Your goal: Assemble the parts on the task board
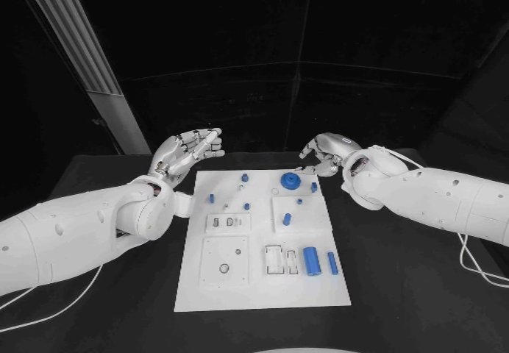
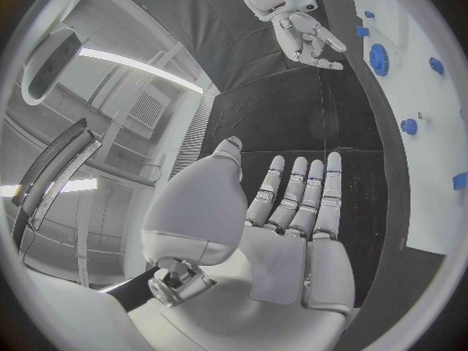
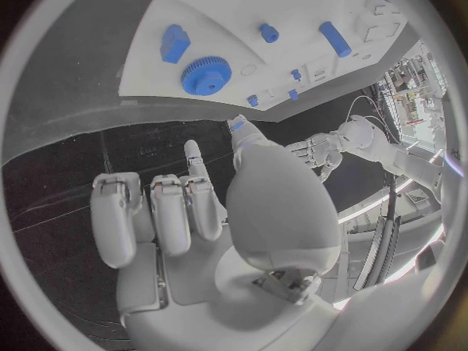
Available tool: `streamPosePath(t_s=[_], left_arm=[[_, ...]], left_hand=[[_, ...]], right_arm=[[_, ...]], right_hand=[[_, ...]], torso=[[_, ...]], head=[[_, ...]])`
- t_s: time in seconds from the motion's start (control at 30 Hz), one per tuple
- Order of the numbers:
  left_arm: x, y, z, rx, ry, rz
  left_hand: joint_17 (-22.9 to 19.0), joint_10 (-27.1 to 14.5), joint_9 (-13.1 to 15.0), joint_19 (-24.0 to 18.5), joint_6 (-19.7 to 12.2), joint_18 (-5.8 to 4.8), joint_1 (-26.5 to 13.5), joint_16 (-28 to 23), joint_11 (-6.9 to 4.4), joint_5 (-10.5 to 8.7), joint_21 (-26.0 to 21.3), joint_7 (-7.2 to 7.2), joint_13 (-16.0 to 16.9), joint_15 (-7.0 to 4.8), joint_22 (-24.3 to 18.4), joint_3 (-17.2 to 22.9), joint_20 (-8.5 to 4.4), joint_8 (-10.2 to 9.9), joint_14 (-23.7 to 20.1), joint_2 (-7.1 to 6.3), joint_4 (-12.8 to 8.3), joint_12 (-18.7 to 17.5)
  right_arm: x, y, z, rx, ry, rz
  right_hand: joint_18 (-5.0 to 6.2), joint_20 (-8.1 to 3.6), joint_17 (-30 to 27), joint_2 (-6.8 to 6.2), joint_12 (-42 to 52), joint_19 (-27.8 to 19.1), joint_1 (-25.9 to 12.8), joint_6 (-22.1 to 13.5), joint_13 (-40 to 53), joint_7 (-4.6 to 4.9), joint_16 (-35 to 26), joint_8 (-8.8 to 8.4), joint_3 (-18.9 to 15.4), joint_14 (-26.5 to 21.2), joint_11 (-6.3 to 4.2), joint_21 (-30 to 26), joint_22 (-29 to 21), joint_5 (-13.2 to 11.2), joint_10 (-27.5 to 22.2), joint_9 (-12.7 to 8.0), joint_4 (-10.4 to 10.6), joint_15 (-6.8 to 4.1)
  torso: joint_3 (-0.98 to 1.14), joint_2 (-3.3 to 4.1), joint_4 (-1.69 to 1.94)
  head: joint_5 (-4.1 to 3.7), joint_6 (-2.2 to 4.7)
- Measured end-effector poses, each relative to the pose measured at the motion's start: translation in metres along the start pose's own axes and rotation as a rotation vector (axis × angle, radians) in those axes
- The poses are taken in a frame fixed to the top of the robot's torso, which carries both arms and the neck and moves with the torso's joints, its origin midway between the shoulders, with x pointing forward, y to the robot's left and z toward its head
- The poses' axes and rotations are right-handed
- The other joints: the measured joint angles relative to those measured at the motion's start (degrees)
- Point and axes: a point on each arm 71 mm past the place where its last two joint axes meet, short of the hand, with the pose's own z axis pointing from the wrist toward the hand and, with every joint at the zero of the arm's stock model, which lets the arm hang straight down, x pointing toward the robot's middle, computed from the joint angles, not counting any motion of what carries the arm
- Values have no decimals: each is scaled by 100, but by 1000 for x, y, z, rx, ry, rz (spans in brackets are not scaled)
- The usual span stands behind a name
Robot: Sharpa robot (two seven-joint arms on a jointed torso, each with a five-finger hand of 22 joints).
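The white task board (image 1: pixel 260 283) lies in the middle of the table. On it are a blue gear (image 1: pixel 290 181) near the far edge, small blue pegs (image 1: pixel 245 177) and two blue cylinders (image 1: pixel 312 260) nearer me. My left hand (image 1: pixel 189 152) hovers raised off the board's far left corner; its fingers (image 2: pixel 292 195) are stretched out flat and hold nothing. Off the far right corner, close to the gear (image 3: pixel 206 76), is my right hand (image 1: pixel 326 154). Its fingers (image 3: pixel 156 203) are loosely bent and apart from the thumb, with nothing between them.
Black table (image 1: pixel 413 294) surrounds the board on all sides. A slanted pale post (image 1: pixel 101 81) stands behind the table's far left. White cables (image 1: pixel 477 268) hang from my right arm. The board (image 3: pixel 283 62) has empty recesses (image 1: pixel 225 268) on its near left.
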Motion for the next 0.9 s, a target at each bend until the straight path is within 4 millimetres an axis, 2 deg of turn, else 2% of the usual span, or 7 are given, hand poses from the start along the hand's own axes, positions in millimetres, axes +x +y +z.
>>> streamPosePath(t_s=[0.1, 0.23, 0.4, 0.5, 0.57, 0.9], left_arm=[[0, 0, 0, 0, 0, 0], [0, 0, 0, 0, 1, -1], [-1, 0, 0, 0, 0, 0], [-1, 0, -1, 0, -1, 0], [-1, 0, -1, 0, -1, 0], [-1, 0, -1, 0, -1, 0]], left_hand=[[0, 0, 0, 0, 0, -1, 0, 0, 0, 0, 0, 0, 0, 0, 0, 0, 0, 0, 0, 0, 0, 0], [0, 0, 0, 0, 0, -1, 0, 0, 0, 0, 0, 0, 0, 0, 0, 0, 0, 0, 0, 0, 0, 0], [0, 0, -1, 0, 0, 0, 0, 0, 0, 0, 0, 0, 0, 0, 0, 0, 0, 0, 0, 0, 0, 0], [0, 0, -1, 0, 0, -1, 0, 0, 0, 0, 0, 0, 0, 0, 0, 0, 0, 0, 0, 0, 0, 0], [0, 0, -1, 0, 0, -1, 0, 0, 0, 0, 0, 0, 0, 0, 0, 0, 0, 0, 0, 0, 0, 0], [0, 0, -1, 0, 0, -1, 0, 0, 0, 0, 0, 0, 0, 0, -4, 0, 0, 0, 0, 0, 0, 0]], right_arm=[[4, -1, 2, 18, 23, -8], [10, -2, 4, 41, 58, -17], [16, 0, 6, 54, 93, -21], [18, 1, 7, 54, 106, -22], [20, 3, 7, 52, 115, -22], [26, 12, 11, 40, 151, -21]], right_hand=[[0, 0, 0, -63, 0, 0, 133, -146, 0, -38, 0, -31, 17, 0, 0, 0, 0, 334, 0, -12, 15, 0], [1, 0, 0, -100, 0, 0, 218, -200, 0, -35, 0, -30, 39, 0, 0, 0, 0, 544, 0, -12, -6, 0], [1, 0, -1, -126, 0, 0, 192, -220, -1, -15, 0, 34, -9, 0, 0, 0, 0, 545, 0, 7, 41, 0], [1, 0, -1, -202, 0, 0, 241, -216, 0, -11, 0, 115, -11, 0, 0, 0, -1, 507, 0, 34, 39, 0], [1, 0, -1, -236, 0, 0, 281, -180, -1, 25, 0, 158, -29, 0, 0, 0, -1, 468, 0, 51, 26, 1], [1, 0, -1, -138, 0, 0, 422, -121, -1, 21, 0, 225, -29, 0, 20, 0, -1, 442, 20, 77, 26, 1]], torso=[[1, -3, -3], [3, -3, -3], [3, -3, -3], [2, -3, -3], [1, -3, -3], [-2, -3, 0]], head=[[16, -13], [23, -21], [58, -34], [78, -39], [80, -40], [69, -77]])
